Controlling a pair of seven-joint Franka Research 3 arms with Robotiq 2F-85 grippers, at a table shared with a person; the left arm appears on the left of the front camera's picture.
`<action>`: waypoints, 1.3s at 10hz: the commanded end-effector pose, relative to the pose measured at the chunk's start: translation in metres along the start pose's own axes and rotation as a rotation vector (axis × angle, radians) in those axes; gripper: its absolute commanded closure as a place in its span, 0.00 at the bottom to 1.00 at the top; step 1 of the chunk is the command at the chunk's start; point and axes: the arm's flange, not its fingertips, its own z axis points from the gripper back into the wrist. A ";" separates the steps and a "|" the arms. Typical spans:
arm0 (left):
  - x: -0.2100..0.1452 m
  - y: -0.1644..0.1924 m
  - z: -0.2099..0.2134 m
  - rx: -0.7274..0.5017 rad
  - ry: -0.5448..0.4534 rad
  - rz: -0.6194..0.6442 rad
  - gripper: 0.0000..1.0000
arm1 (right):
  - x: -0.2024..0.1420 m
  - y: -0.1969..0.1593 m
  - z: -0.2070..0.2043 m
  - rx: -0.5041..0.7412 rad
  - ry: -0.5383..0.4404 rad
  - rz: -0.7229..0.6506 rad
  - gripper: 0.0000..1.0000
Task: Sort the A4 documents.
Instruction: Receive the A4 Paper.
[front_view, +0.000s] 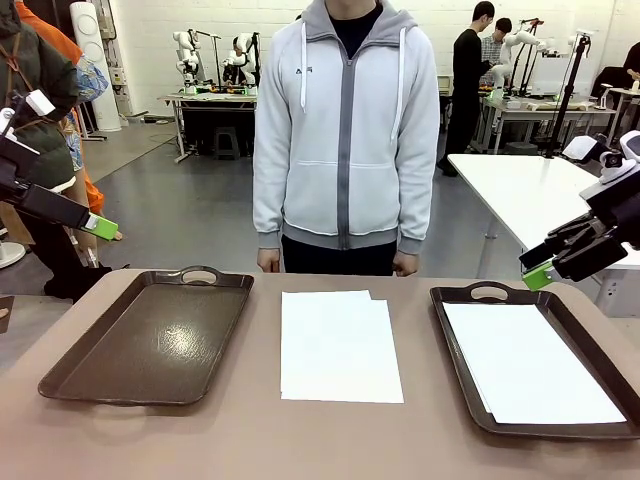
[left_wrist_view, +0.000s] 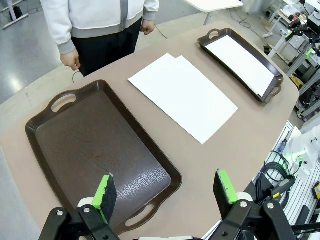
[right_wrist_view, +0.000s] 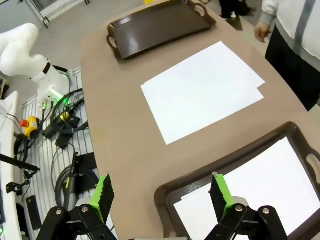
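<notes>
Starting at your left: your left gripper (front_view: 103, 228) hangs in the air out by the table's (front_view: 320, 440) left edge. Its fingers are released and spread wide with nothing between them. In the left wrist view that gripper (left_wrist_view: 165, 189) looks down past its green pads (left_wrist_view: 106, 192) at one handle end of the left tray (front_view: 150, 335).

That tray is dark brown and bare inside. It sits at the left side of the table with one handle toward the far edge.

Now the middle. The loose A4 documents (front_view: 340, 348) lie flat on the tabletop between the two trays, touching neither. It's a white stack, and the corner of a lower sheet peeks out at its far right corner.

Across from you, the person (front_view: 345, 130) in the pale zip hoodie stands at the far edge, right behind that stack. Both hands are down at the sides and off the paper.

Moving right, the right tray (front_view: 525, 294) sits at the table's right side with one handle toward the far edge. It holds more white sheets (front_view: 530, 362) lying flat, and they cover most of its floor.

Last, your right gripper (front_view: 538, 272) is raised near the far right corner, high above the table. Its fingers are released too, wide apart and gripping nothing. From the right wrist view, that gripper (right_wrist_view: 162, 192) frames one corner of the loaded tray.
</notes>
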 end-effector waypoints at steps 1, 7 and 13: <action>0.000 0.001 0.000 -0.012 -0.005 -0.005 0.00 | 0.001 0.002 0.000 0.006 0.000 0.006 0.00; 0.000 0.001 0.000 -0.012 -0.005 -0.005 0.00 | 0.001 0.002 0.000 0.006 0.000 0.006 0.00; 0.000 0.001 0.000 -0.012 -0.005 -0.005 0.00 | 0.001 0.002 0.000 0.006 0.000 0.006 0.00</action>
